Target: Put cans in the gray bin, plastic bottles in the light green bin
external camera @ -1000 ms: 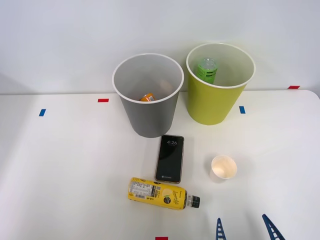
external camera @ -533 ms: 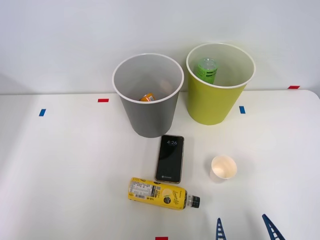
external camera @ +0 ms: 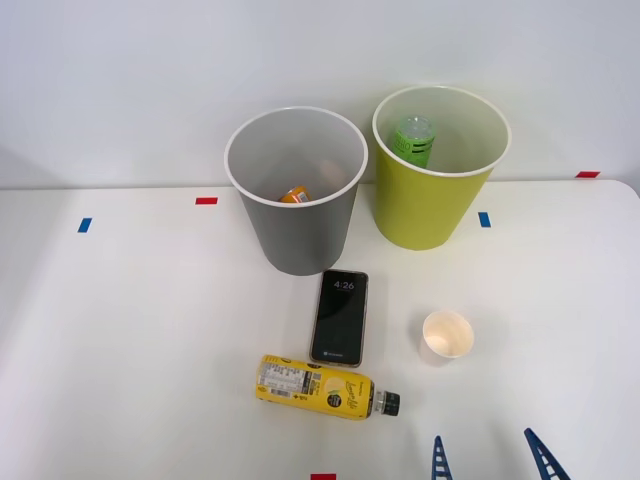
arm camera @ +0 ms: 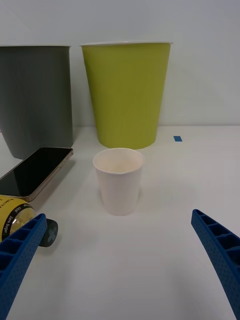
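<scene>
An orange can [external camera: 295, 194] lies inside the gray bin [external camera: 297, 232] [arm camera: 35, 100]. A green ribbed bottle [external camera: 413, 140] stands inside the light green bin [external camera: 432, 200] [arm camera: 126, 92]. A yellow-labelled bottle [external camera: 320, 386] [arm camera: 12, 216] with a black cap lies on its side on the table near the front edge. My right gripper [external camera: 490, 458] [arm camera: 120, 265] hovers open at the front right, to the right of that bottle's cap, with nothing between its blue fingers [arm camera: 220, 250].
A black smartphone [external camera: 340, 317] [arm camera: 35, 171] lies between the gray bin and the yellow bottle. A small white paper cup [external camera: 447, 335] [arm camera: 119, 180] stands upright straight ahead of my gripper. Red and blue tape marks dot the white table [external camera: 130, 340].
</scene>
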Robot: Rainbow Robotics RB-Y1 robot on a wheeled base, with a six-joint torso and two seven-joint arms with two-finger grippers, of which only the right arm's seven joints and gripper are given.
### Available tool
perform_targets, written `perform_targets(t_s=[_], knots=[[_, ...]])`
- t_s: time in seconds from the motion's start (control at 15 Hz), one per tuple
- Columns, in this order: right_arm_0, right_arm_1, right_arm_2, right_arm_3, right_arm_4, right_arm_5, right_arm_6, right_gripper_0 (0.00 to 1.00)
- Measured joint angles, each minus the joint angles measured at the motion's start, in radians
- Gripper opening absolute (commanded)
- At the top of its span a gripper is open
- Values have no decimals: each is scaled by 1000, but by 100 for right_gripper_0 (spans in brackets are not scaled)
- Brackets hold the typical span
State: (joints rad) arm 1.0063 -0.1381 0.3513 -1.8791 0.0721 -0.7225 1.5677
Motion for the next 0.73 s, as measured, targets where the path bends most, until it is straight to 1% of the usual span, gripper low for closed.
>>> perform_targets(t_s=[0.73], knots=[[0,0,0,0,0,0,0,100]])
